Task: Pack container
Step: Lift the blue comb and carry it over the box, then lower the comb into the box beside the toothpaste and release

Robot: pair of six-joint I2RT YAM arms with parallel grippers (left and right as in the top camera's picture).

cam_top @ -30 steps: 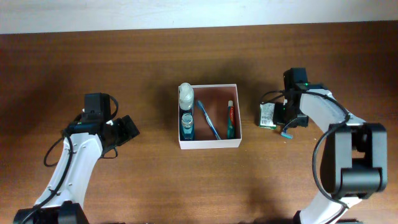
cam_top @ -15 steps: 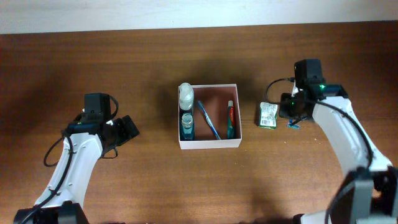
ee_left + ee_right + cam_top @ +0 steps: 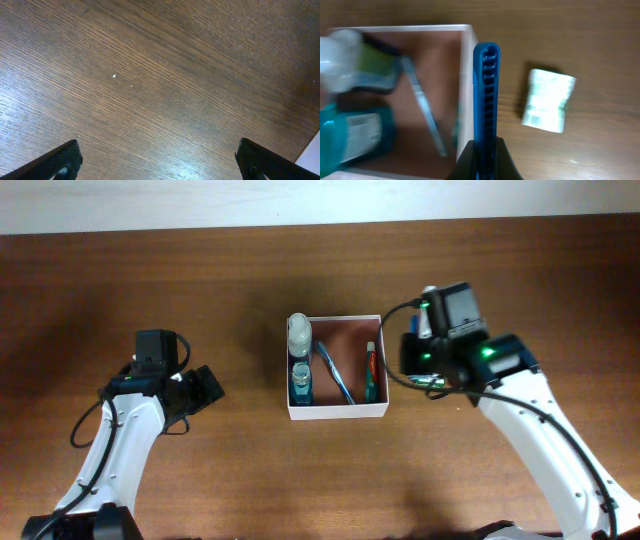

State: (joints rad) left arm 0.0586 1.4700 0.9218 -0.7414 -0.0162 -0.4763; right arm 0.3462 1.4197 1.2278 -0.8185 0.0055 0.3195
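Overhead, we see the container [image 3: 338, 411] at mid-frame and the left gripper [image 3: 205, 387] well off to its left. Only the left wrist view shows us its 2 fingers [image 3: 57, 162] wide apart above the wooden table [image 3: 160, 75]. Only the right wrist view shows the right gripper [image 3: 485, 160] clamped on a blue comb [image 3: 486, 90], which runs up the frame between the container's right wall and a green-and-white packet [image 3: 548, 100].
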